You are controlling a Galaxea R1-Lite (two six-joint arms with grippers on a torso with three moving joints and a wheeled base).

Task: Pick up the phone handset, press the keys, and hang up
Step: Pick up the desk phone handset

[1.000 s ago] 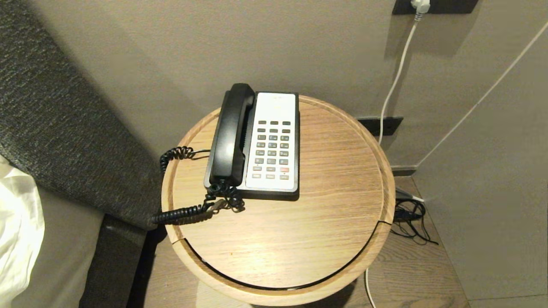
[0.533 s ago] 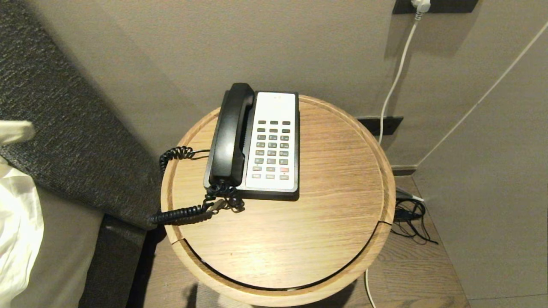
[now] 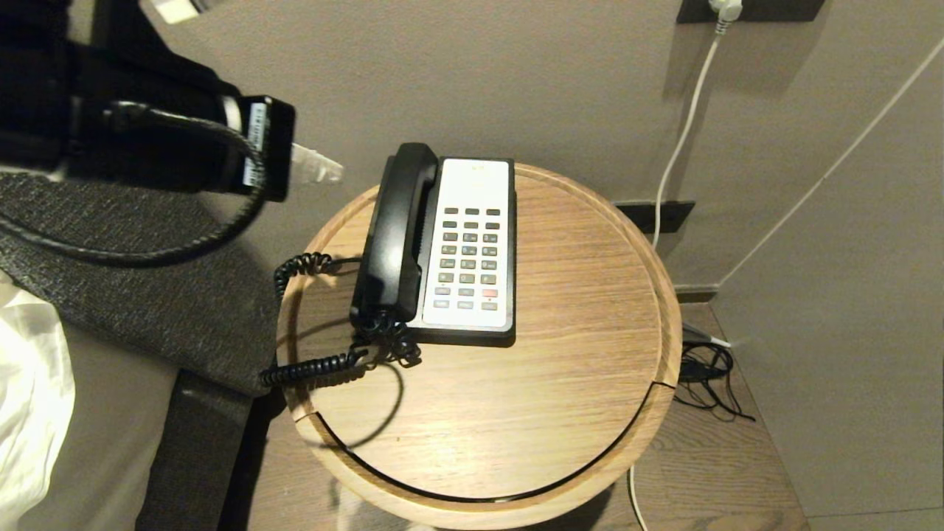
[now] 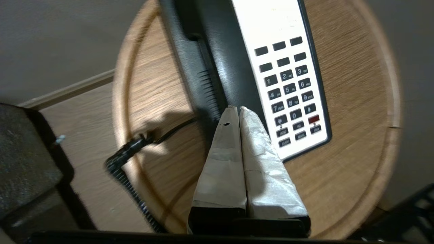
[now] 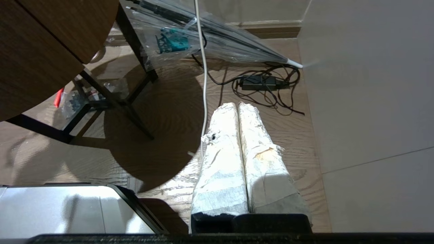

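Note:
The glossy black phone handset (image 3: pixel 397 232) lies in its cradle on the left side of the phone base (image 3: pixel 472 173), on the round wooden table (image 3: pixel 575 310). Its coiled cord (image 3: pixel 310 365) loops off the table's left edge. The keys (image 3: pixel 469 254) sit in the white faceplate beside it. My left gripper (image 3: pixel 324 168) is shut and empty, in the air up and to the left of the handset. In the left wrist view its fingertips (image 4: pixel 236 109) hover over the handset (image 4: pixel 210 67), with the keys (image 4: pixel 291 91) to one side. My right gripper (image 5: pixel 236 105) is shut and empty, low beside the table over the floor.
A dark upholstered headboard (image 3: pixel 125 273) and white bedding (image 3: pixel 29 383) stand left of the table. A wall stands behind. A white cable (image 3: pixel 682 133) hangs from a wall socket. Black cables (image 3: pixel 708 376) lie on the floor at the right.
My left arm has swung in from the far left and now reaches high toward the handset. The phone and the cord have not moved.

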